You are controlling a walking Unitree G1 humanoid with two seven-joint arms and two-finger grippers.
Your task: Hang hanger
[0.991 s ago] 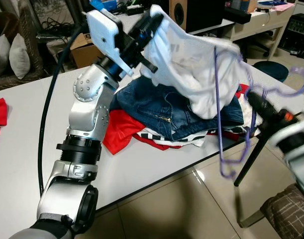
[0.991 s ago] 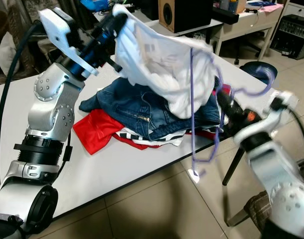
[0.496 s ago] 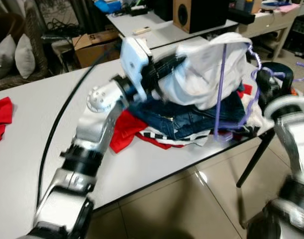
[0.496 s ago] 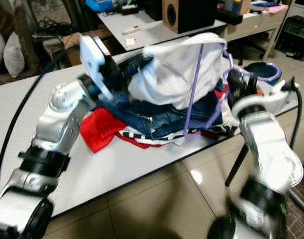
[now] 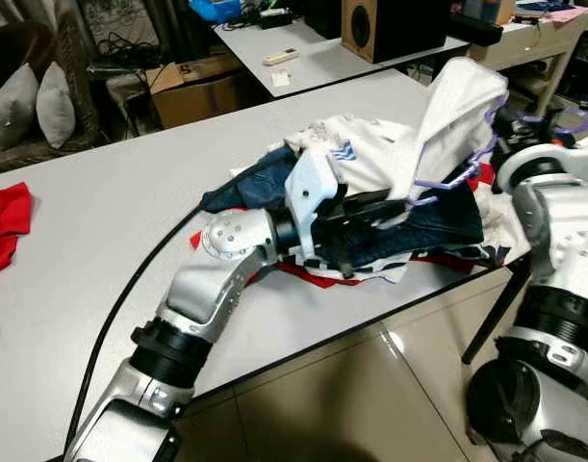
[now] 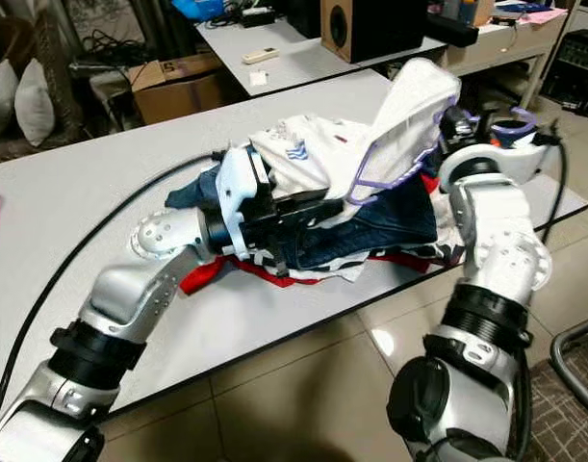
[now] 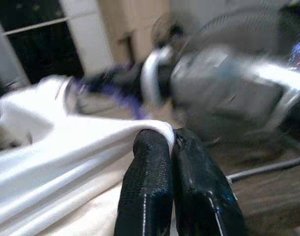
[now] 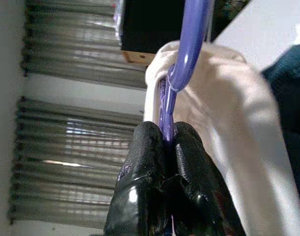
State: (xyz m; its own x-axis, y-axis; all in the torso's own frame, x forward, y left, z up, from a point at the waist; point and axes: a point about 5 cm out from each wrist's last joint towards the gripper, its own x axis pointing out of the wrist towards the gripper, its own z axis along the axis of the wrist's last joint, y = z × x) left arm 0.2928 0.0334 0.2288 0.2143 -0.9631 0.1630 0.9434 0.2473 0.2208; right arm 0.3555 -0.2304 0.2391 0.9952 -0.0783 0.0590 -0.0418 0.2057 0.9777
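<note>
Now, L gripper pinching white shirt, R gripper clamping purple hanger

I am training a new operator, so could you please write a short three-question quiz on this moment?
1. True or false: the right tool is shut on the purple hanger.
2. What does the left tool pinch: A) jeans, B) white garment, C) red cloth?
3. Fill in: the clothes pile rests on a ___ table.

Key: 1 true; 2 B; 3 white.
</note>
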